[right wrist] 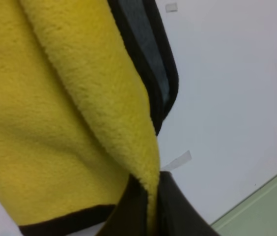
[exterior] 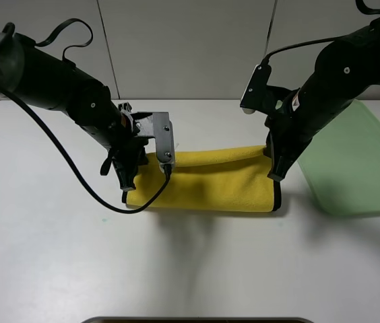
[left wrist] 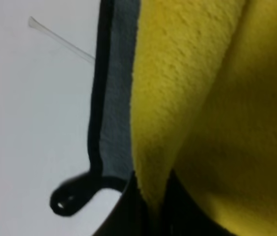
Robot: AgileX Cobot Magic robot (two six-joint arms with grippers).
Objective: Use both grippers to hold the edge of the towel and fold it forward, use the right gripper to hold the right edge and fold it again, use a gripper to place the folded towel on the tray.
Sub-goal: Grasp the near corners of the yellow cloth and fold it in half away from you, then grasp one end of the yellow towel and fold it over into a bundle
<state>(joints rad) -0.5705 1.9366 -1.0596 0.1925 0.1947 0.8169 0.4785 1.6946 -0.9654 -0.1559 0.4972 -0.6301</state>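
towel (exterior: 210, 183) folded mid-counter (exterior: 42, 256), tray (exterior: 362, 161) at its 3 o'clock. left jaws clamp its 9 o'clock end, right jaws its 3 o'clock end.

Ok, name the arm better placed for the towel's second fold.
The right arm: its jaws are shut on the right end of the towel, beside the tray. The jaws of the left arm pinch the opposite end, far from the tray.
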